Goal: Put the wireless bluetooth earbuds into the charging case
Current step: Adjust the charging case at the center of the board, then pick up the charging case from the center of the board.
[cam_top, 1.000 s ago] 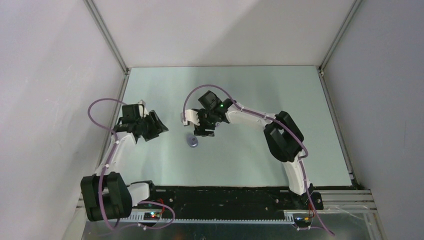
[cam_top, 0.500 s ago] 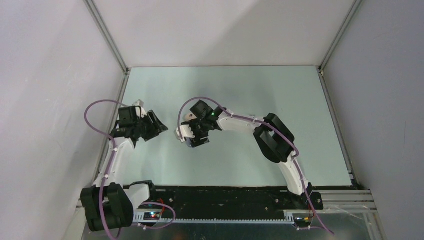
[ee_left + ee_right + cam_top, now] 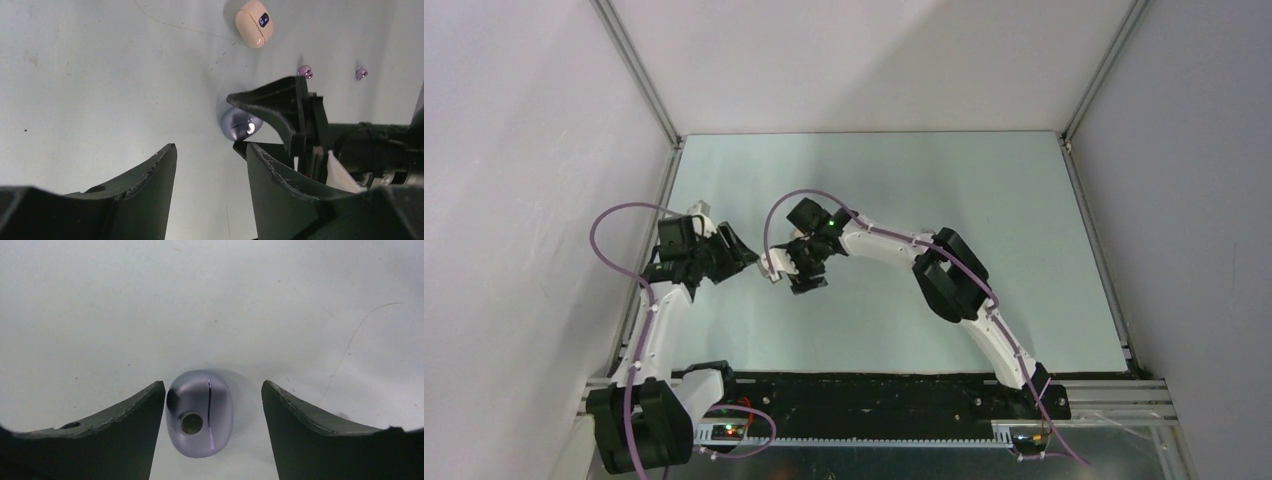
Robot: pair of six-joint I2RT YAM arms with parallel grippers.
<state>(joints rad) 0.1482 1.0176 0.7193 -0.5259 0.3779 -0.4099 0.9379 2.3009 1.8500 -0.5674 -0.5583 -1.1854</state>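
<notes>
The worktop (image 3: 944, 200) is a pale grey-green sheet, lightly scratched and speckled. Plain white walls (image 3: 864, 60) close it in on three sides, with metal rails (image 3: 639, 75) running up the corners. Both arms reach in from the near edge and meet toward 9 o'clock of the worktop's middle. The purple charging case (image 3: 200, 412) lies flat there with its lid closed, its seam showing as a dark line beside a small round dimple. What is inside cannot be seen. The right end effector (image 3: 212, 385) hangs over this case with its fingers spread wide, one on each side, gripping nothing. Bare worktop shows on the 3 o'clock side, and on the 9 o'clock side the finger is just beside the shell; whether it touches cannot be told. The left end effector (image 3: 210, 150) sits close at 9 o'clock of the right one, also well open and empty. Only its wrist camera shows the wider layout. A cream charging case (image 3: 254, 22), shut and with a small dark window on its lid, lies at 12 o'clock of the purple case and well apart from it. A purple earbud (image 3: 305, 72) rests loose on the worktop at about 1 o'clock, and a second purple earbud (image 3: 361, 74) lies near it toward 2 o'clock. In the overhead view the right end effector covers the purple case, and the other small items cannot be made out.
</notes>
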